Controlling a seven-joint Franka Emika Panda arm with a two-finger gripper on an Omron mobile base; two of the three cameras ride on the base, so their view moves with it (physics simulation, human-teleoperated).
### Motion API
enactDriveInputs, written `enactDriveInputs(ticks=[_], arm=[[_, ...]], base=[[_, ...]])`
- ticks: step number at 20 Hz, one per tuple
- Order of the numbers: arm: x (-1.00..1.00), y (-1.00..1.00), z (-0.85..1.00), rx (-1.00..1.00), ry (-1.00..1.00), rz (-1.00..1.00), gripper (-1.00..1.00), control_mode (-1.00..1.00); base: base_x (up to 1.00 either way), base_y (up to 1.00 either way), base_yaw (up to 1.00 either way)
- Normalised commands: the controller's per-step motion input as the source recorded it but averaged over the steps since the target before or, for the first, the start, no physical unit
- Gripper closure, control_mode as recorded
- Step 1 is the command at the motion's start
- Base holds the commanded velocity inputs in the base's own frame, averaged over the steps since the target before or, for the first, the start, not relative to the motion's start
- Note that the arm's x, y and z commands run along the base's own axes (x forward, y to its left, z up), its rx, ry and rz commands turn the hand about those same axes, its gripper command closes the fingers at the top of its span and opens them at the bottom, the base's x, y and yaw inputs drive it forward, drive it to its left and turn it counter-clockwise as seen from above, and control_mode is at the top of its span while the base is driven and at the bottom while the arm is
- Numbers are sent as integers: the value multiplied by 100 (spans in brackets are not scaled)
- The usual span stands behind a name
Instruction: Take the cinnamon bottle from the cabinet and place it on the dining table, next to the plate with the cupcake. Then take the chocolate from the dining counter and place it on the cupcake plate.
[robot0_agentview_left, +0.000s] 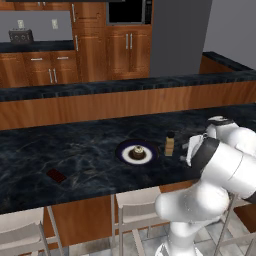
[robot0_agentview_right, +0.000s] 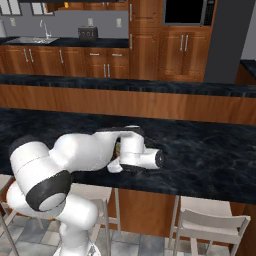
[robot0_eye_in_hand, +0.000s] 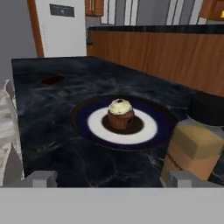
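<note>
The long black marbled stone dining table (robot0_agentview_left: 75, 150) was hard and glossy. On it sat the small round dark-rimmed white plate (robot0_eye_in_hand: 98, 129) with the brown, pale-topped cupcake (robot0_eye_in_hand: 120, 114), and just beside it the tan square-sided cinnamon bottle (robot0_agentview_left: 170, 145), upright. The flat reddish-brown chocolate (robot0_agentview_left: 56, 175) bar lay well apart, probably light, stiff and slippery; pinch its long edges. The gripper (robot0_eye_in_hand: 113, 178) stood wide apart, empty.

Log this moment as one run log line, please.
stage: bottle placed | cinnamon bottle upright on dining table, beside plate with cupcake | gripper open | chocolate lies apart on table
</note>
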Motion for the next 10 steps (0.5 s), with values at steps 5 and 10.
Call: enactDriveInputs(ticks=[5,10], arm=[[-41,5,44,0,24,-27,-100,-100],[-37,35,34,0,25,-25,-100,-100]], base=[[0,0,0],[0,0,0]])
